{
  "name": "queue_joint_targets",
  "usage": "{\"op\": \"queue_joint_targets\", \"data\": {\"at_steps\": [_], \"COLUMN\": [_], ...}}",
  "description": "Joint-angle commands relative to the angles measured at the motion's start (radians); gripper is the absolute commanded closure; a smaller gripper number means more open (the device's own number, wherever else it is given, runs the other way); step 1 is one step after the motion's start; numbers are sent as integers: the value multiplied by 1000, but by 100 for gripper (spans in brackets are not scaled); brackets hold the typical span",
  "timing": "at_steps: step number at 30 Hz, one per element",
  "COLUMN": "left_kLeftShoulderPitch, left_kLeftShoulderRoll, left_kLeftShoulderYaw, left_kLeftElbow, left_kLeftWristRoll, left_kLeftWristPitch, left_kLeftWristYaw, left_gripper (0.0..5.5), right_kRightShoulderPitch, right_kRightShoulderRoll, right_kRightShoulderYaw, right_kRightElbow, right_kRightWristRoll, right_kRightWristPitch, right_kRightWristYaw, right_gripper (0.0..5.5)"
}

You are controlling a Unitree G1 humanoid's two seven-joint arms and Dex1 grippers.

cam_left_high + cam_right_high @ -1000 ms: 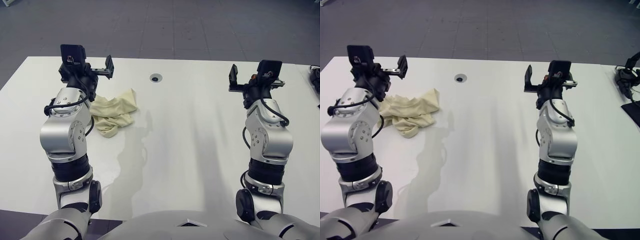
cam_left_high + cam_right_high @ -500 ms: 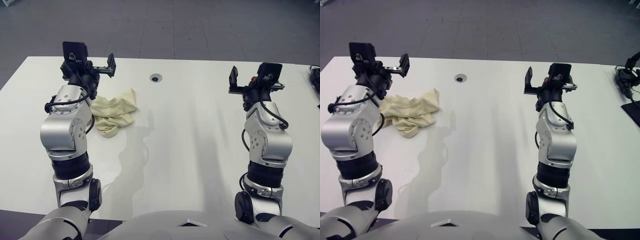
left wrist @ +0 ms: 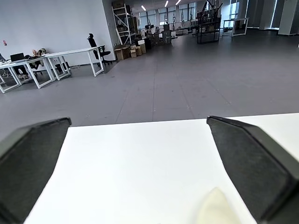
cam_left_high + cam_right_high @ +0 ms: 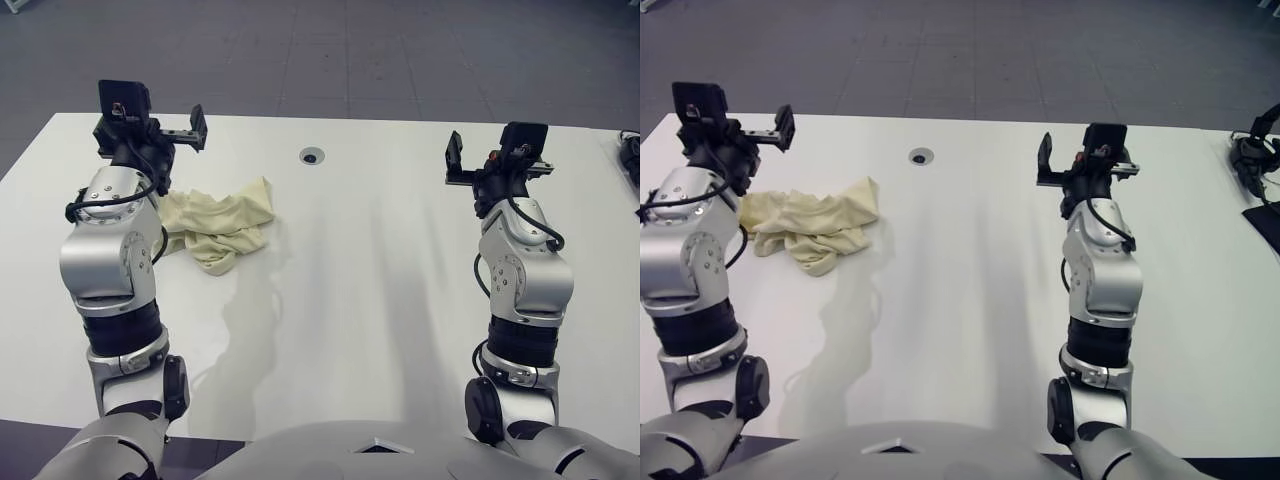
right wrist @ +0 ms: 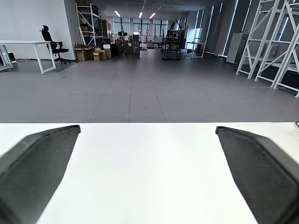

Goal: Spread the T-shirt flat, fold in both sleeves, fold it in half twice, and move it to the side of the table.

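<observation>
- Over the table's left side, our left gripper hangs with fingers spread, just beyond the crumpled T-shirt.
- Our right gripper, likewise spread, sits well apart.
- We risk pinching several bunched layers, dragging the heap instead of spreading it.

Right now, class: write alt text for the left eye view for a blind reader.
A crumpled pale yellow T-shirt lies on a white table near the open left hand; the open right hand hovers well away.
</observation>
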Motion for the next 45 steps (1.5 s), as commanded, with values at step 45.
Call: {"op": "queue_joint_targets", "data": {"at_steps": [45], "left_kLeftShoulderPitch": [110], "left_kLeftShoulderRoll": [-137], "left_kLeftShoulderYaw": [-220], "left_kLeftElbow": [-245], "left_kLeftWristRoll": [-43], "left_kLeftWristPitch": [141], "left_kLeftWristYaw": [-244], "left_gripper": [10], "right_kRightShoulderPitch": [51], "right_kRightShoulderRoll": [-445], "right_kRightShoulderYaw": [542], "right_kRightElbow": [-42], "right_kRightWristRoll": [190], "right_kRightWristPitch": [144], "right_kRightWristYaw": [858], "right_gripper": [138]}}
